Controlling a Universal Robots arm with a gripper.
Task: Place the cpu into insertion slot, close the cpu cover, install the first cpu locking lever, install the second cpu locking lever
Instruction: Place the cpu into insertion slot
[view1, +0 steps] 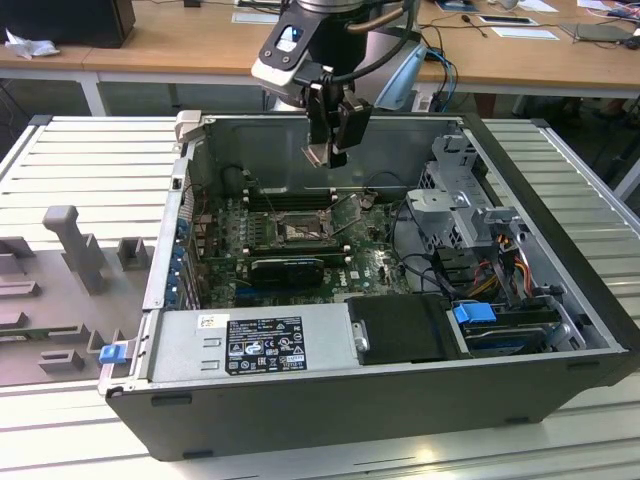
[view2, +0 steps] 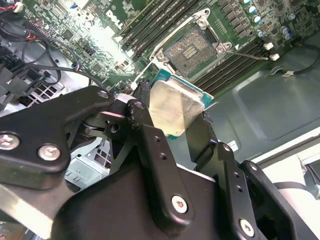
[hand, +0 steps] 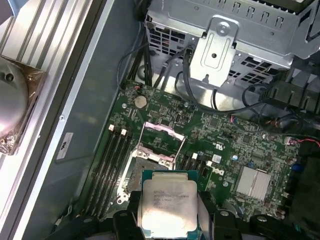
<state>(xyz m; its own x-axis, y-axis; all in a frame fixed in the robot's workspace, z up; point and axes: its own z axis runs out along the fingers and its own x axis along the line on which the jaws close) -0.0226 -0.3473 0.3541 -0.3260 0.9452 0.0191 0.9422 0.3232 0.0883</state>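
Note:
My gripper (view1: 326, 150) hangs above the open computer case, shut on the cpu (view1: 317, 153). In both wrist views the cpu (view2: 175, 107) (hand: 167, 205) is a silvery square chip on green backing, clamped at two opposite edges by the black fingers (view2: 150, 137). The insertion slot (view2: 192, 49) (view1: 300, 232) lies open on the green motherboard below, with its dark contact field bare. In the first wrist view the held chip overlaps the slot's (hand: 146, 167) near edge. The cpu cover (hand: 162, 131) stands raised at the slot's far side.
Black memory slots (view2: 150, 25) flank the socket on both sides. A metal drive cage (view1: 455, 200) with black cables (view1: 405, 235) fills the case towards the exterior view's right. The power supply (view1: 250, 340) runs along the near wall. A grey fixture (view1: 75, 245) stands on the slatted table.

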